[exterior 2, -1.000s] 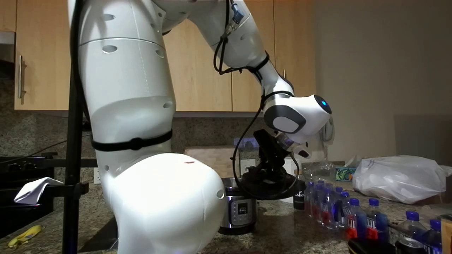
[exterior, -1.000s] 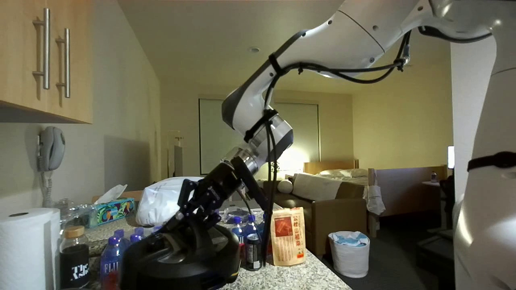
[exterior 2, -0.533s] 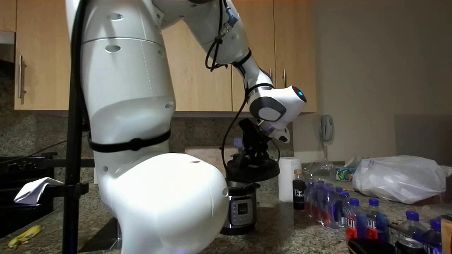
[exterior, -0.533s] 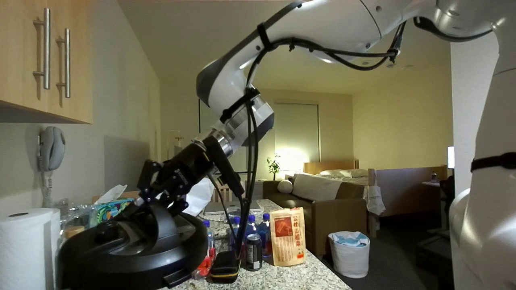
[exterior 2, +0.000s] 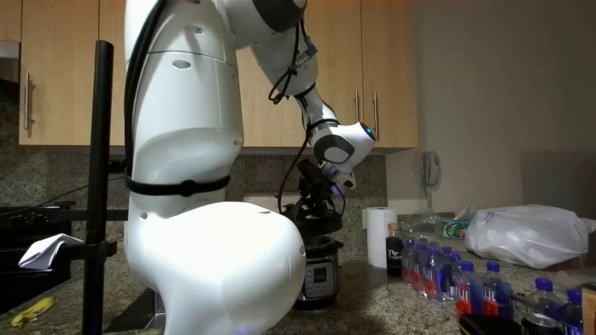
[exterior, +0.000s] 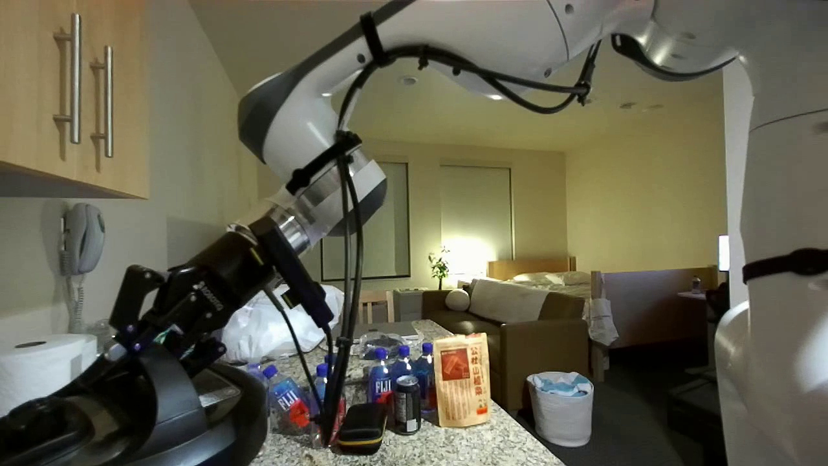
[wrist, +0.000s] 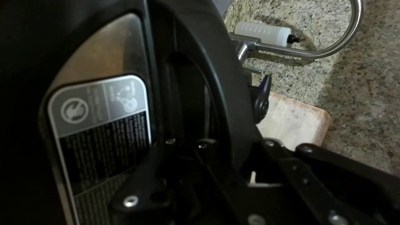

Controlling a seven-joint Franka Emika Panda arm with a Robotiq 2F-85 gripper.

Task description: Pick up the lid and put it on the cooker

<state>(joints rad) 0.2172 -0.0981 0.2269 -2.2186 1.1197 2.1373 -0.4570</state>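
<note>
The lid [exterior: 181,404] is large, black, glossy and domed, with an arched handle. My gripper [exterior: 162,359] is shut on that handle and holds the lid in the air. In an exterior view the lid [exterior 2: 316,225] is above the cooker [exterior 2: 321,279], a silver pot with a black base and a front panel. The lid's underside is just above the cooker's rim there; contact cannot be told. In the wrist view the lid [wrist: 225,100] fills the left and middle, with the gripper [wrist: 239,150] at its handle. The fingertips are dark and partly hidden. The cooker is out of the wrist view.
A paper-towel roll [exterior 2: 382,237] and a dark bottle [exterior 2: 394,253] stand right of the cooker, then several water bottles [exterior 2: 433,274] and a white bag [exterior 2: 526,235]. Cupboards [exterior 2: 335,70] hang above. A faucet [wrist: 312,53] and a cutting board [wrist: 290,122] show in the wrist view.
My gripper has carried the lid leftward in both exterior views, from right of the cooker to above it. The lid is a little higher than one second ago. The grip has not visibly changed.
</note>
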